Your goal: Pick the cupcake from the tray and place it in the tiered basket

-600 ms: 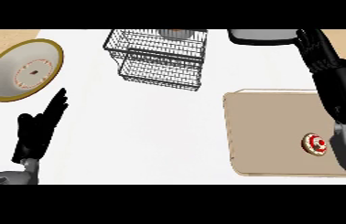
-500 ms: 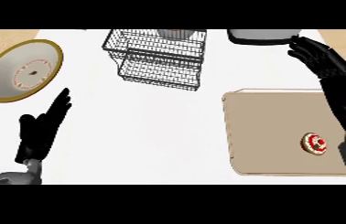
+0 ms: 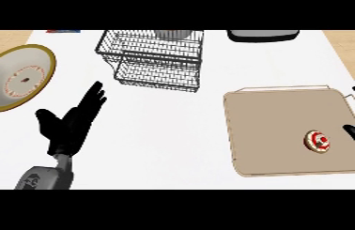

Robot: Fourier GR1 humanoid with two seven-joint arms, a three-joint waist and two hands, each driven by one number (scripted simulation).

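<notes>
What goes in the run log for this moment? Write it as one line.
stage: reaching for cupcake | cupcake: on tray | basket: no cupcake | left hand: open, resting | right hand: at tray's right edge, fingers unclear

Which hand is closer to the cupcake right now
Right. Only a fingertip of the right hand shows at the view's right edge, just beside the cupcake on the tray. The left hand rests open far across the counter, left of the tray.
</notes>
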